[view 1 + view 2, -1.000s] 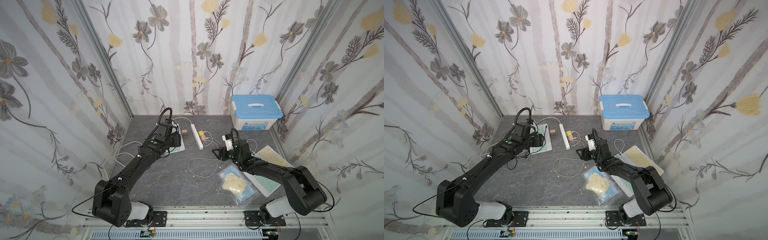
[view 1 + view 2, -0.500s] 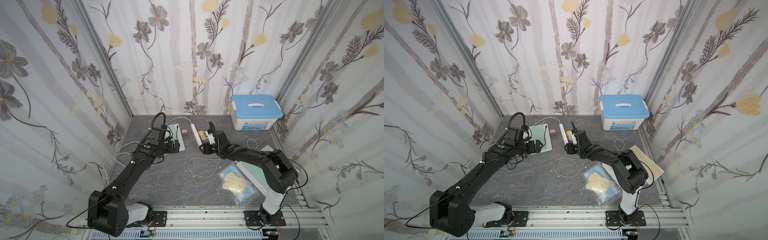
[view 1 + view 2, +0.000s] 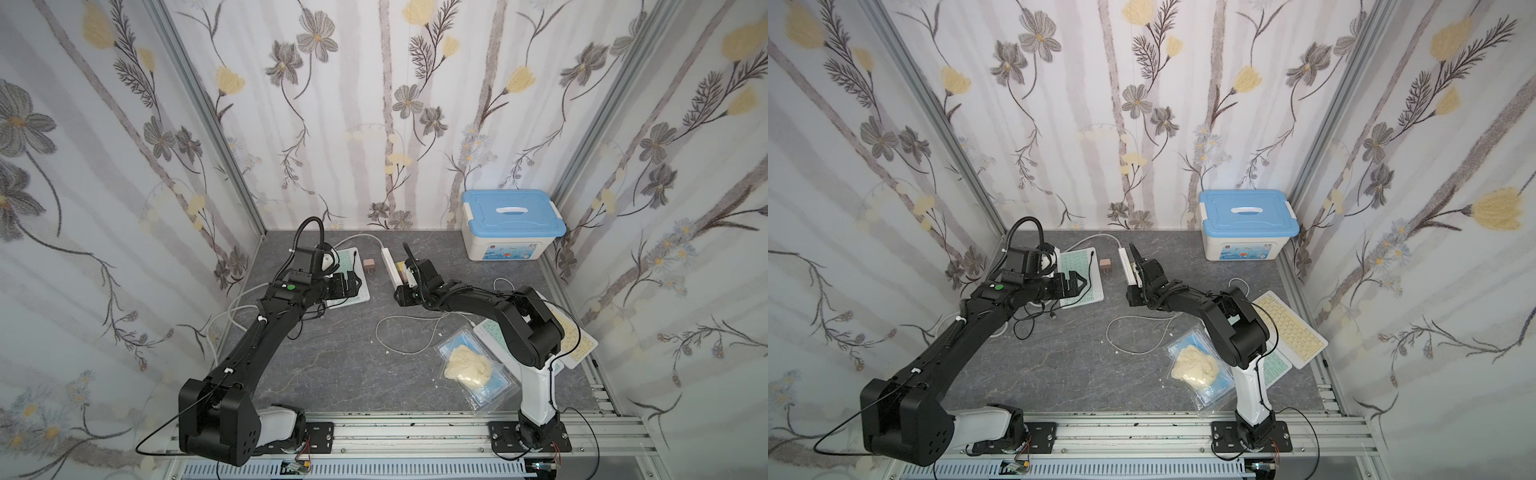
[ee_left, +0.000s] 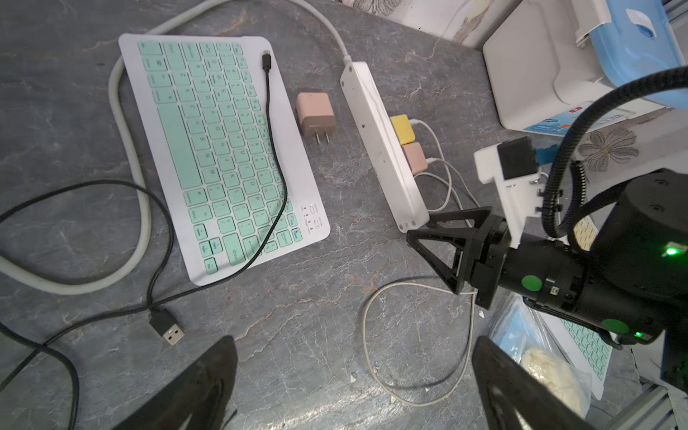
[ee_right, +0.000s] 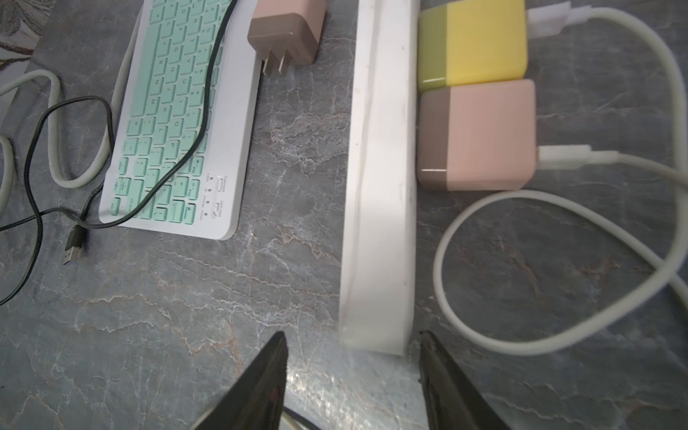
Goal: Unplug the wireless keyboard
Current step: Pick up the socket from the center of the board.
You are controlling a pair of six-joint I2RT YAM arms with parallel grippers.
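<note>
My left claw (image 4: 352, 342) is spread wide and empty, its black wedge fingers hanging over the bench (image 4: 316, 335), a grey slab veined like stone. Just ahead of that claw lies the keyboard (image 4: 223, 149), which is flat, white and round-cornered, with mint keys. A thin black cable (image 4: 273, 156) snakes across the keys. Its small plug rests loose on top, and its flat metal USB plug (image 4: 171, 331) lies free on the bench, nearer the claw. Past the keyboard a blush-pink loose charger (image 4: 314, 115), a small cube, lies on its side with bare prongs.

My right claw (image 5: 352, 335) is partly spread and grips nothing. The blunt end of the long white power strip (image 5: 376, 186) sits between its fingertips. I can't tell whether one finger touches the strip's corner. A yellow charger (image 5: 484, 44) and a second pink charger (image 5: 484, 134) sit in the strip's far side.
</note>
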